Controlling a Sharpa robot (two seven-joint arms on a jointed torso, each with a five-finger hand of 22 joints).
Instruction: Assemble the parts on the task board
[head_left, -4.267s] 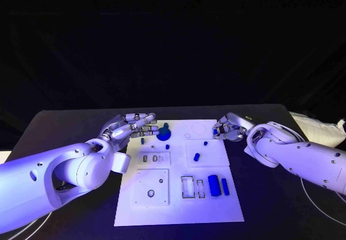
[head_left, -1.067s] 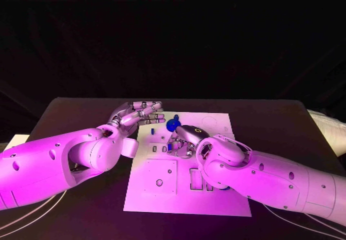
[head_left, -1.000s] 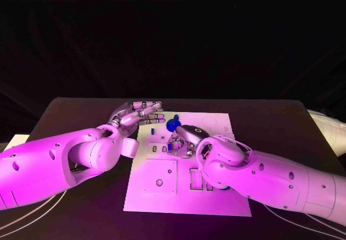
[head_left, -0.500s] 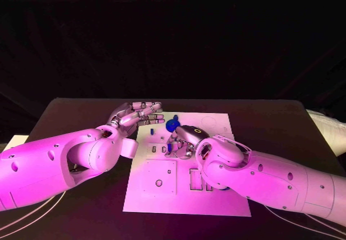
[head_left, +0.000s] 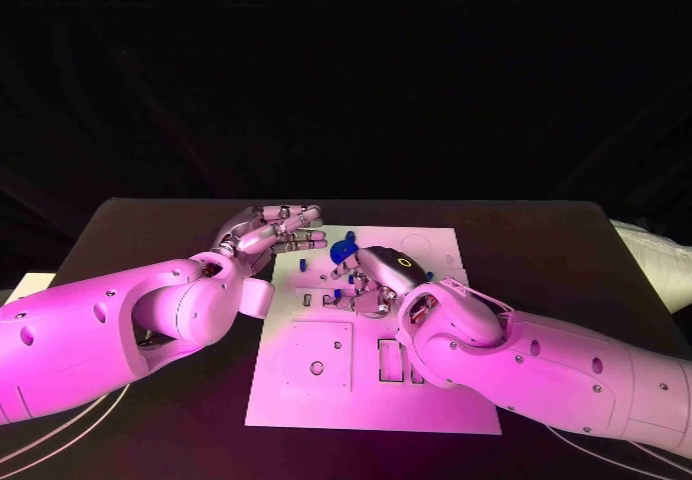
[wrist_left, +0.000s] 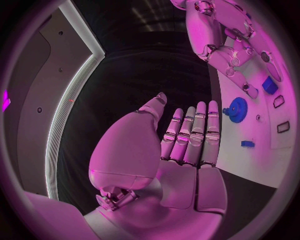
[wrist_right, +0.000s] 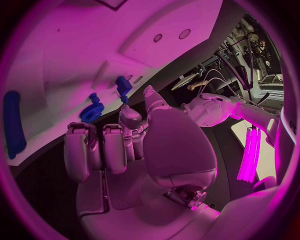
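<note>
Head overhead — wrists close behind hands

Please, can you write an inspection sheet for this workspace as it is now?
Surface: black table, bare around the board.
Job's things: white board; blue gear at its far part; small blue parts on it.
Clutter: nothing seen.
Hands: left hand open beside the board's far left corner; right hand over the board's middle, grip cannot be told.
Cables: pale cables by the left arm.
Surroundings: dark backdrop.
</note>
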